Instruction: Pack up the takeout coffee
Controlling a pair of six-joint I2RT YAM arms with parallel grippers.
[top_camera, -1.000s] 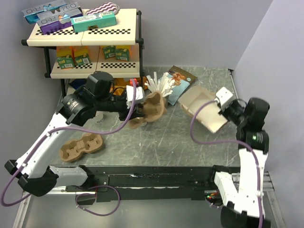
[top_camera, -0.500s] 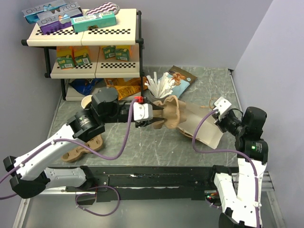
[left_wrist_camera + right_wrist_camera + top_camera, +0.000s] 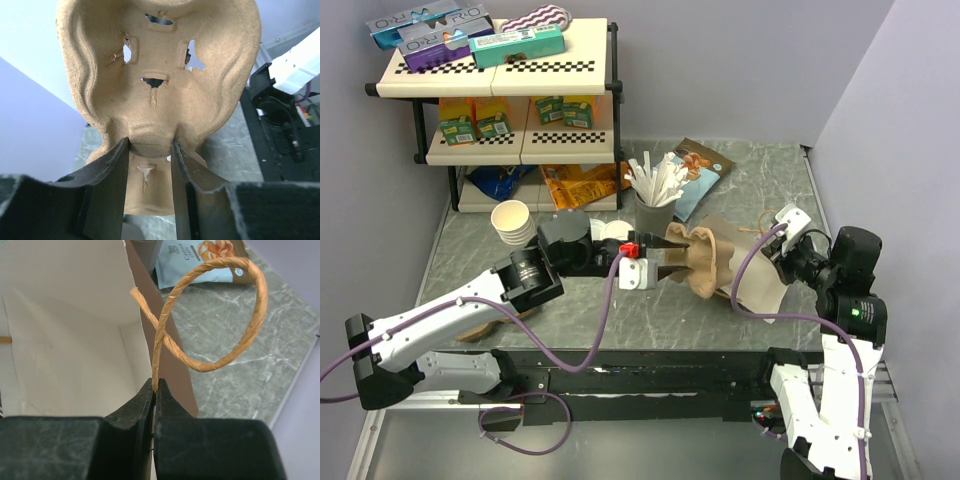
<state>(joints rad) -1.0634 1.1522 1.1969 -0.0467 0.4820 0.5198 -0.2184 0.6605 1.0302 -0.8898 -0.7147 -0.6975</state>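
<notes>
My left gripper [image 3: 665,262] [image 3: 150,150] is shut on the middle bridge of a brown pulp cup carrier [image 3: 705,255] [image 3: 160,75] and holds it above the table, tipped on edge at the mouth of a brown paper bag [image 3: 760,290] [image 3: 65,340]. My right gripper [image 3: 775,243] [image 3: 154,387] is shut on the bag's top edge, at the foot of its twisted paper handle [image 3: 260,305], and holds the bag open toward the left. No lidded takeout coffee cup shows in any view.
A holder of white straws [image 3: 655,200] stands just behind the carrier. A stack of lidless paper cups [image 3: 512,220] and loose white lids [image 3: 610,230] sit to the left. A second carrier [image 3: 475,328] lies under my left arm. A snack shelf [image 3: 500,100] and snack packets [image 3: 705,170] are at the back.
My left arm has swung right and forward with the carrier, from beside the straws to the bag's mouth. My right gripper has shifted the bag slightly lower and nearer.
</notes>
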